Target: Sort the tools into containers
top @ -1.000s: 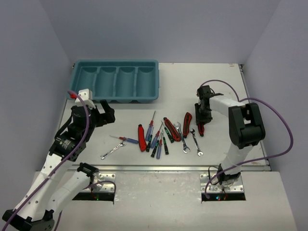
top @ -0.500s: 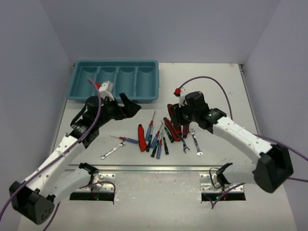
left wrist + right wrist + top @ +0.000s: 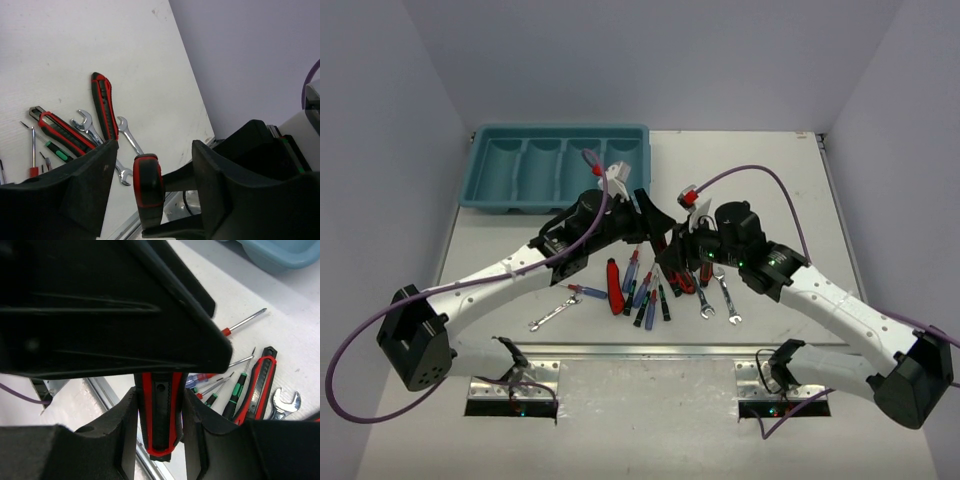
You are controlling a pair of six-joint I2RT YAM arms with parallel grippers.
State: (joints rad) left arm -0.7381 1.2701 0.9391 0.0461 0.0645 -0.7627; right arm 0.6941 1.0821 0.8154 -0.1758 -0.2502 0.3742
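1. The cutter (image 3: 161,410), red and black, is in the air just above the pile of tools near the middle of the table (image 3: 770,170). It is not in any compartment.
2. My right gripper (image 3: 160,395) is clenched on it, with one finger pressed on each long side. One end of the cutter sticks out free.
3. My left gripper (image 3: 156,150) is spread wide, with one finger on each side of that free end. In the left wrist view I see a gap on both sides, so it does not touch.
4. I judge that the step in hand is a handover from right to left, because the tray (image 3: 560,203) lies at 11 o'clock on the table, on the side of the left arm.
5. The next move calls for the left fingers to close squarely on the free end. Only after this should the right fingers let go, otherwise the cutter may drop back on the pile.
6. The screwdrivers (image 3: 645,285) and the wrenches (image 3: 705,300) lie at 6 o'clock from the two grippers, not yet sorted.
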